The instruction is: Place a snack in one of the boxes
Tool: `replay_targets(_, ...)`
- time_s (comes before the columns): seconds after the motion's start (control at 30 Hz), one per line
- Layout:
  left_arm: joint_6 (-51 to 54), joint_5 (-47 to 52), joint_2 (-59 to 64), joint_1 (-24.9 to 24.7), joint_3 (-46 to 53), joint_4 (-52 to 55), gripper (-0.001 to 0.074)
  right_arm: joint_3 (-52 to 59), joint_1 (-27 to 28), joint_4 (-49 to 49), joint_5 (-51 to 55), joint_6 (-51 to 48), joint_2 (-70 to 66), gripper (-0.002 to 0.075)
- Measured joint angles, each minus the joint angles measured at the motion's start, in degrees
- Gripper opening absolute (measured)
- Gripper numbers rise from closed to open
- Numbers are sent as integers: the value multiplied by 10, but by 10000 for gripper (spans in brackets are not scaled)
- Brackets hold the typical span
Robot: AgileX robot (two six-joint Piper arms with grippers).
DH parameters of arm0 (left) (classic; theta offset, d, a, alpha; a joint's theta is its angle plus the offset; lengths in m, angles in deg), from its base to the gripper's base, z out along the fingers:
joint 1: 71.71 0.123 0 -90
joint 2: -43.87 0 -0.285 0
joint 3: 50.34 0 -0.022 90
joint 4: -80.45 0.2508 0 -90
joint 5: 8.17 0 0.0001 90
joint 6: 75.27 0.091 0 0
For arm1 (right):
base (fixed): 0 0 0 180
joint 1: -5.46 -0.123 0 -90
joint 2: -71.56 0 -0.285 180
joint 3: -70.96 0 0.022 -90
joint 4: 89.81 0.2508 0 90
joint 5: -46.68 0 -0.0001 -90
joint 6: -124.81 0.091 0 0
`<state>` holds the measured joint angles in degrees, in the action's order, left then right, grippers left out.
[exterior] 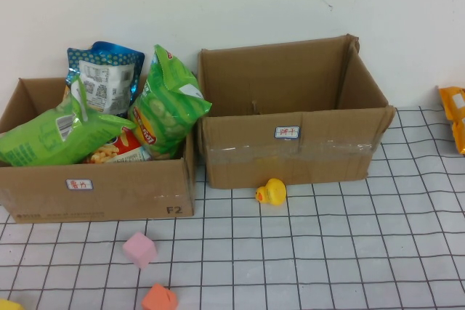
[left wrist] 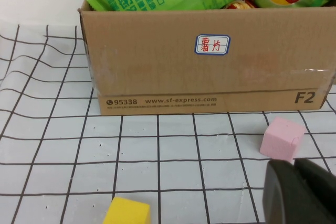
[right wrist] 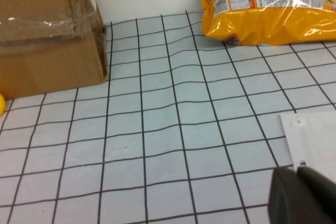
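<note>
An orange snack bag (exterior: 454, 117) lies on the grid cloth at the far right edge, right of the empty right box (exterior: 290, 125); the right wrist view shows it (right wrist: 268, 9) lying flat by the wall. The left box (exterior: 94, 186) holds several green, blue and red snack bags (exterior: 167, 103). Neither gripper shows in the high view. My left gripper (left wrist: 294, 169) is shut and empty, high over the cloth just in front of a pink cube (left wrist: 282, 139). My right gripper (right wrist: 297, 174) is shut and empty, high over the cloth, well short of the orange bag.
A yellow rubber duck (exterior: 271, 192) sits in front of the right box. A pink cube (exterior: 139, 249), an orange cube (exterior: 159, 298) and a yellow cube (left wrist: 126, 211) lie in front of the left box. A white sheet (right wrist: 315, 140) lies by my right gripper.
</note>
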<state>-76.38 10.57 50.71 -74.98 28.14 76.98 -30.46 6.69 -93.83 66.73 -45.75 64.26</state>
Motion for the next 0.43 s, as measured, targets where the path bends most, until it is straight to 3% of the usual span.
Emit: replay_targets(0.43, 0, 4, 0, 0, 0, 0, -2, 0, 0, 0, 0, 0, 0, 0)
